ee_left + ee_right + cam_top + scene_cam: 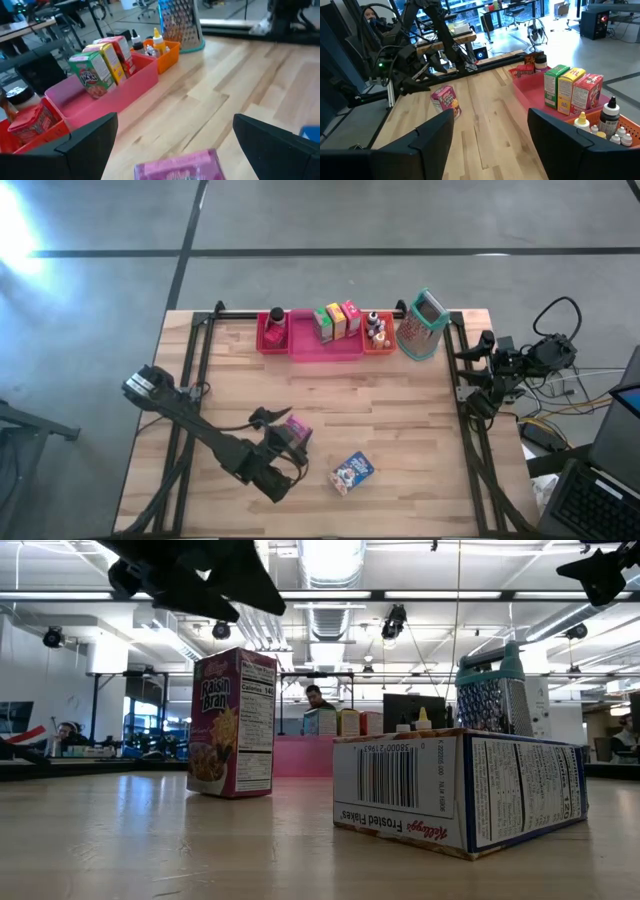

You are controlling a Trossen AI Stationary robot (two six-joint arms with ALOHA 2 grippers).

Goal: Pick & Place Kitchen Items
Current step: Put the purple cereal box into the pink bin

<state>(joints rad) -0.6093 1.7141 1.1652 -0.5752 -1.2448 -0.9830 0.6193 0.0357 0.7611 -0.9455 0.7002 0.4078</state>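
Observation:
A purple Raisin Bran box [232,725] stands upright on its bottom end on the wooden table [400,410], left of the middle. My left gripper [283,438] hovers open just above it. In the left wrist view the box's top [180,167] shows low between the two spread fingers. A blue Frosted Flakes box [352,472] lies flat on one broad face near the front edge. My right gripper [492,130] waits open at the table's right edge [470,388], with nothing between its fingers.
Along the far edge stand a red bin [272,330], a pink bin [325,345] with green, yellow and red boxes [102,67], and an orange bin [380,340] with small bottles [150,45]. A metal grater [425,325] stands to their right. People sit in the room behind.

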